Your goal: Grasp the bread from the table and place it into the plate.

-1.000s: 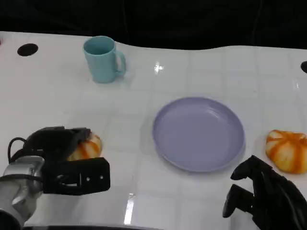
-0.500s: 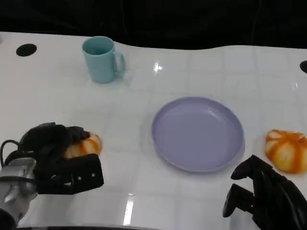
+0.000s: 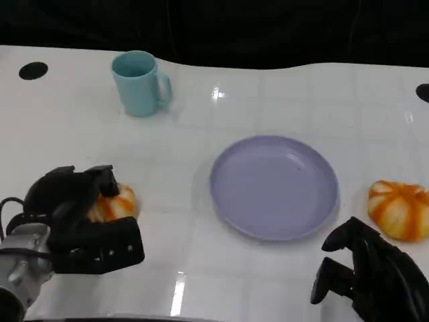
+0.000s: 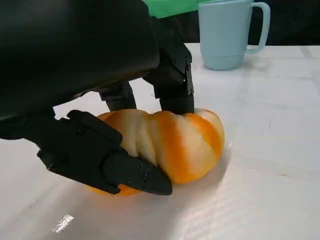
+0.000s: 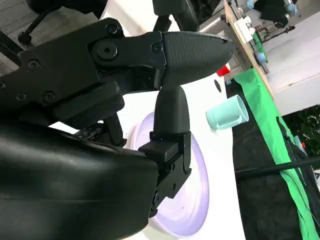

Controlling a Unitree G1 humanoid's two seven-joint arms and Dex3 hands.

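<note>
Your left hand (image 3: 70, 201) has closed in on the bread (image 3: 112, 204) over the last second: its fingers now wrap the loaf from above and the side, and the left wrist view shows fingertips (image 4: 150, 181) pressed against the crust (image 4: 170, 142). The bread sits on the desk (image 3: 268, 100) at the left, well apart from the plate (image 3: 273, 186), and it has not lifted. You likely have a grip ready for the lift, so the carry to the plate comes next. Your right hand (image 3: 365, 275) hangs near the plate's lower right edge, fingers apart and holding nothing. A second bread (image 3: 397, 209) lies to the right of the plate, and a mug (image 3: 138, 83) stands far back.
</note>
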